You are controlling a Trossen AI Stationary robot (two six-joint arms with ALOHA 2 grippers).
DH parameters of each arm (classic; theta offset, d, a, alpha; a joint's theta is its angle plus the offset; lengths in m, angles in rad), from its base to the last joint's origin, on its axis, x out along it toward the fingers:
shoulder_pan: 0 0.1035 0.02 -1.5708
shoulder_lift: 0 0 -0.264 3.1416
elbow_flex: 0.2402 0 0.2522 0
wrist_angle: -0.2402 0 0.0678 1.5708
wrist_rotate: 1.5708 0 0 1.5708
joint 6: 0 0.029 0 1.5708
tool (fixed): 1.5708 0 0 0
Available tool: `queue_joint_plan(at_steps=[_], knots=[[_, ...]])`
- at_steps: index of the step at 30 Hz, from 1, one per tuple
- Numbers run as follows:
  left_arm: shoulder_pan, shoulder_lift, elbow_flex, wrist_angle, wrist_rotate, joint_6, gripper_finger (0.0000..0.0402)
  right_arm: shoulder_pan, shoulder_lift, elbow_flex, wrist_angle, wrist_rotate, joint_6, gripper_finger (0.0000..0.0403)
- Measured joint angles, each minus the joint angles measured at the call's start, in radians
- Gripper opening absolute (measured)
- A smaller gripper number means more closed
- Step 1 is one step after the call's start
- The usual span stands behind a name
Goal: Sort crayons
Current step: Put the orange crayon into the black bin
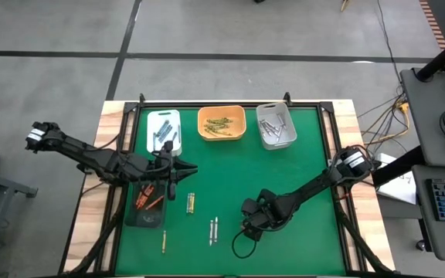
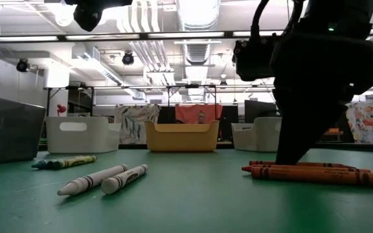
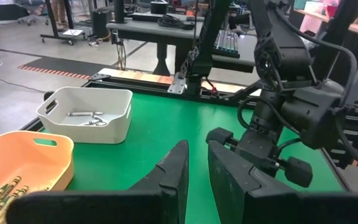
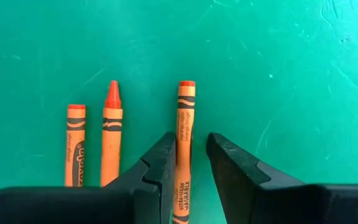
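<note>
Three orange crayons (image 4: 112,124) lie side by side on the green counter (image 1: 300,170), parallel and close together. The right claw (image 4: 190,140) stands down over the outermost one (image 4: 186,106), its jaws on either side of the stick but not clamped, with a sliver of green showing at one finger. The main risk, as I judge it, is the spacing. The inner finger (image 4: 160,158) sits near the middle crayon, so a squeeze could nudge that neighbour or pinch two together. The sticks are also round and wrapped in smooth paper, so an off-centre grip could make one roll or pivot out. Being wax, they could snap under too hard a pinch. The counter's surface is a scuffed mat with fine scratches, flat and slightly shiny. Farther out lie a yellowish pair (image 1: 191,202), a pale pair (image 1: 213,229) and a single stick (image 1: 163,242), each apart from the others. At the left side, a dark shallow tray (image 1: 134,216) holds reddish crayons (image 1: 149,199). The left claw (image 1: 185,168) hangs near it with only a narrow gap between its jaws and nothing in it. Along the far edge stand three rounded plastic bins: a white one (image 1: 151,116) with dark sticks, an orange one (image 1: 203,116) with olive sticks and a grey one (image 1: 290,127) with pale ones.
</note>
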Motion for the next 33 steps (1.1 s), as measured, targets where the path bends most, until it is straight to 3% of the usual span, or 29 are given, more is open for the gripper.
queue_joint_plan(at_steps=[3, 8, 14, 22, 26, 30, 33], knots=[[-0.008, 0.000, -0.005, 0.002, 0.000, 0.000, 0.0043, 0.000, 0.000, -0.004, 0.001, 0.016, -0.031, 0.0080], [-0.009, 0.000, -0.034, 0.053, 0.000, 0.000, 0.0043, -0.010, 0.001, 0.002, -0.011, 0.013, -0.111, 0.0019], [-0.009, 0.000, -0.058, 0.111, 0.000, 0.003, 0.0043, -0.029, -0.040, -0.001, -0.022, 0.025, -0.213, 0.0011], [-0.009, 0.000, -0.058, 0.150, 0.001, 0.011, 0.0043, -0.058, -0.226, -0.064, 0.027, 0.198, -0.326, 0.0010], [-0.009, 0.029, -0.058, 0.181, 0.001, 0.030, 0.0043, -0.071, -0.366, -0.202, 0.267, 0.268, -0.413, 0.0009], [-0.009, 0.101, -0.058, 0.272, 0.001, 0.073, 0.0043, -0.106, -0.480, -0.391, 0.700, 0.274, -0.556, 0.0009], [-0.009, 0.160, -0.058, 0.358, 0.004, 0.116, 0.0043, -0.137, -0.521, -0.505, 1.050, 0.220, -0.699, 0.0009]])
